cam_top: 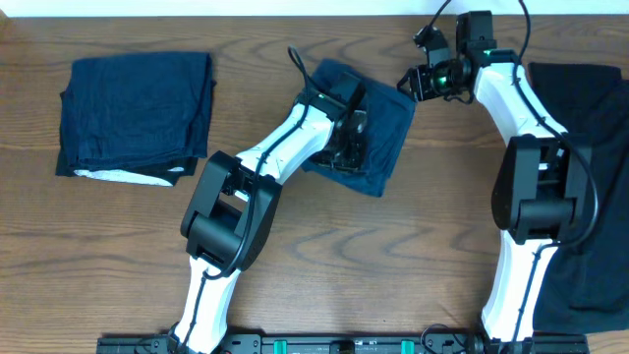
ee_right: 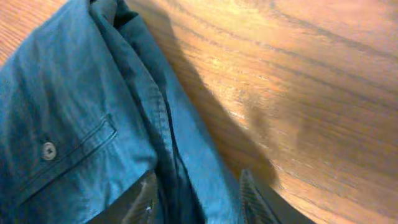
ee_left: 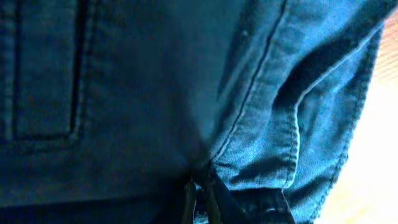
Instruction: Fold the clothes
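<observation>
A dark blue denim-like garment (cam_top: 383, 133) with stitched seams lies partly folded at the table's middle. My left gripper (cam_top: 349, 133) presses down on its centre. In the left wrist view the gripper (ee_left: 199, 184) is shut, its tips pinching a thin fold of the denim (ee_left: 267, 124). My right gripper (cam_top: 413, 84) is at the garment's upper right corner. In the right wrist view it (ee_right: 198, 174) stands open, its fingers straddling the garment's edge (ee_right: 81, 112) well above the wood. A navy garment (cam_top: 138, 118) lies folded at the far left. A black garment (cam_top: 595, 197) lies at the right edge.
The wooden table (cam_top: 393, 256) shows bare wood in front of the denim garment and between the two arm bases. The right arm partly covers the black garment. The table's far edge runs just behind the right gripper.
</observation>
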